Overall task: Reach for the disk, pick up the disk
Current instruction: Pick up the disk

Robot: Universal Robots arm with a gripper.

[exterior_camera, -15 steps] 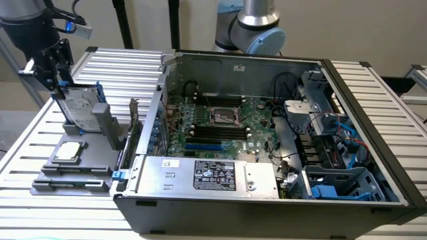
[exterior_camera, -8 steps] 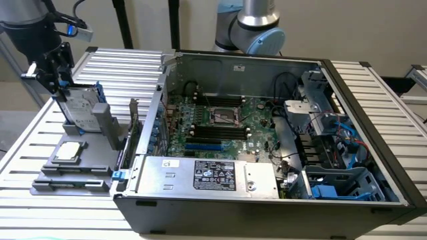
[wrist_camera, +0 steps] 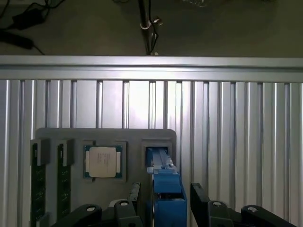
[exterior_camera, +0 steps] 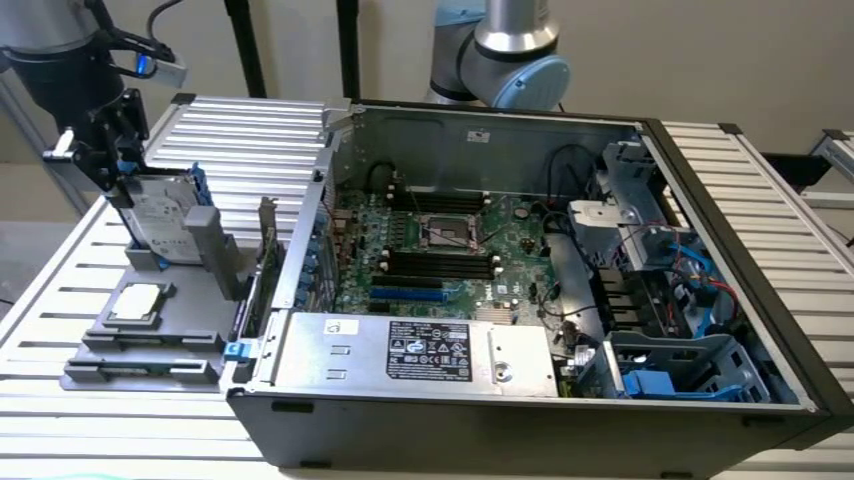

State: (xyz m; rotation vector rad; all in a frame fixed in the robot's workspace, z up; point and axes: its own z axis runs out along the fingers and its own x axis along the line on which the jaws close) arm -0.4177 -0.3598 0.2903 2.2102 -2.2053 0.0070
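Note:
The disk (exterior_camera: 163, 218) stands on edge in a slot of the grey holder (exterior_camera: 180, 300), at the exterior view's left; its silver face with the white label and its blue rails show. My gripper (exterior_camera: 118, 165) is down over the disk's top edge. In the wrist view the blue rail of the disk (wrist_camera: 166, 208) runs between my two black fingers (wrist_camera: 135, 191), with a narrow gap on each side. The gripper (wrist_camera: 164, 189) is open around it, and the disk still sits in its slot.
A small square silver chip (exterior_camera: 138, 303) (wrist_camera: 102, 161) lies in the holder beside the disk, and memory sticks (wrist_camera: 38, 184) stand further along. An open computer case (exterior_camera: 534, 300) stands right next to the holder. A second arm (exterior_camera: 501, 50) stands behind the case. A slatted metal table (wrist_camera: 227, 123) carries everything.

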